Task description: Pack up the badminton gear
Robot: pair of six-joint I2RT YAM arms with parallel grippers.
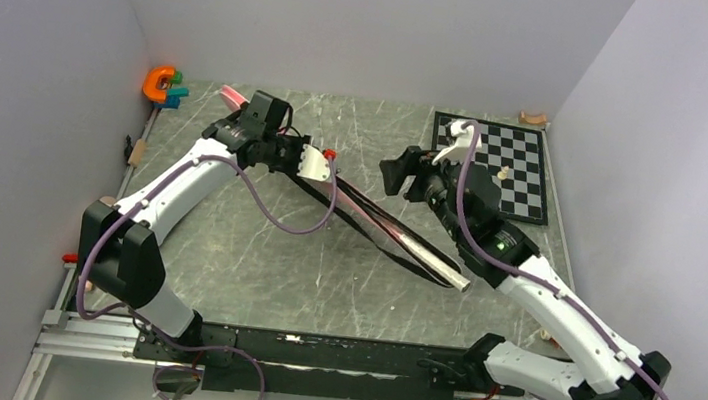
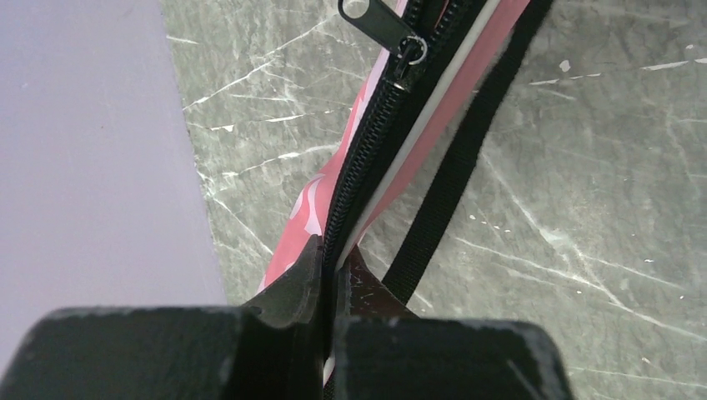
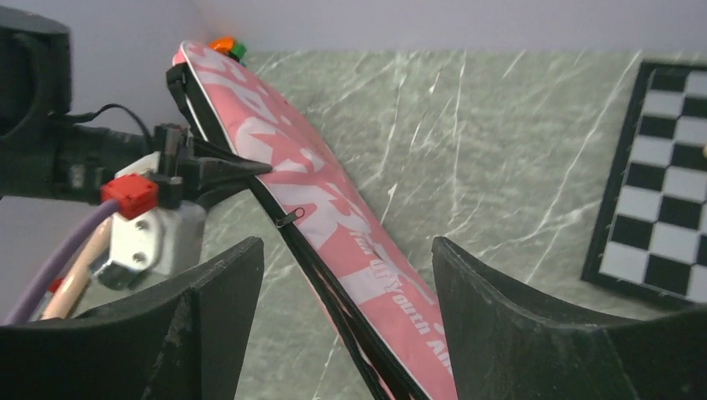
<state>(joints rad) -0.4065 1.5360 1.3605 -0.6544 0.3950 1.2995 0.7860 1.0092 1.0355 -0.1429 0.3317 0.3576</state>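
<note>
Both arms are built from white link shells joined by black joint housings, as seen on the left arm [image 1: 170, 189] and the right arm [image 1: 558, 319]. A purple cable [image 1: 272, 219] is run loosely along the left arm, and a second cable [image 1: 464, 187], also purple, along the right arm. A small green light [image 1: 499, 245] is lit on a black housing of the right arm. At the left wrist a pale bracket [image 3: 154, 242] with screw heads and a red block [image 3: 129, 193] are fitted. The left fingers [image 2: 292, 287] are black and scuffed. The right fingers [image 3: 208, 325] are black, broad and curved, with pale worn edges. The bases are carried on a black rail [image 1: 332, 354].
</note>
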